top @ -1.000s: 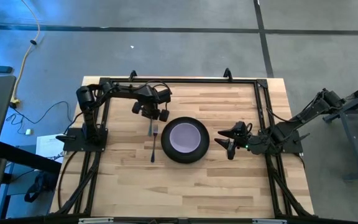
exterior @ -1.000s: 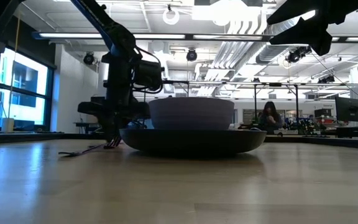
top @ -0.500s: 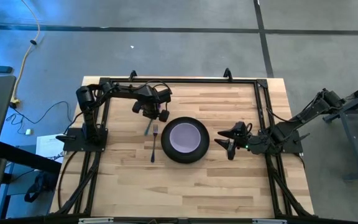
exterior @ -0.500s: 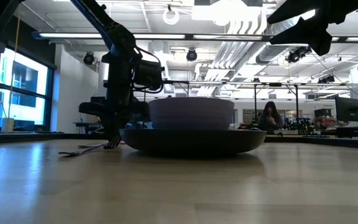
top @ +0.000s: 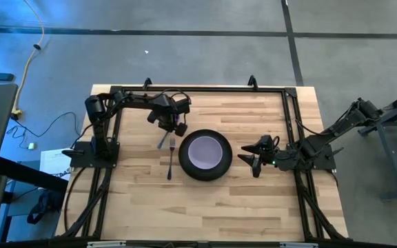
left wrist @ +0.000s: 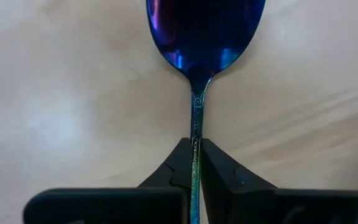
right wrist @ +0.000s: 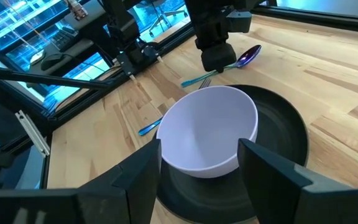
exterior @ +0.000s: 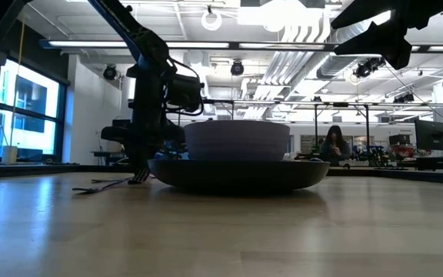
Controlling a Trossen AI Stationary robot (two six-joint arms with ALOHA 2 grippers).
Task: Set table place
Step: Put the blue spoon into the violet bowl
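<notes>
left gripper point(left wrist: 195, 163): has just clamped shut on the spoon point(left wrist: 199, 68) handle, spoon lying on the table point(top: 253, 200) beside the fork point(top: 170, 157), left of plate point(top: 205, 169) and bowl point(top: 204, 151) | meaning: spoon secured, likely ready to lift and place | right gripper point(top: 251, 157): waiting half open, right of the plate

The surface point(top: 253, 200) is pale planked wood with a soft sheen, framed in black metal. The spoon point(left wrist: 197, 37) is glossy, iridescent metal with a patterned handle. The bowl point(right wrist: 210, 127) looks smooth and matt; the plate point(right wrist: 284, 134) dark, faintly glossy.
</notes>
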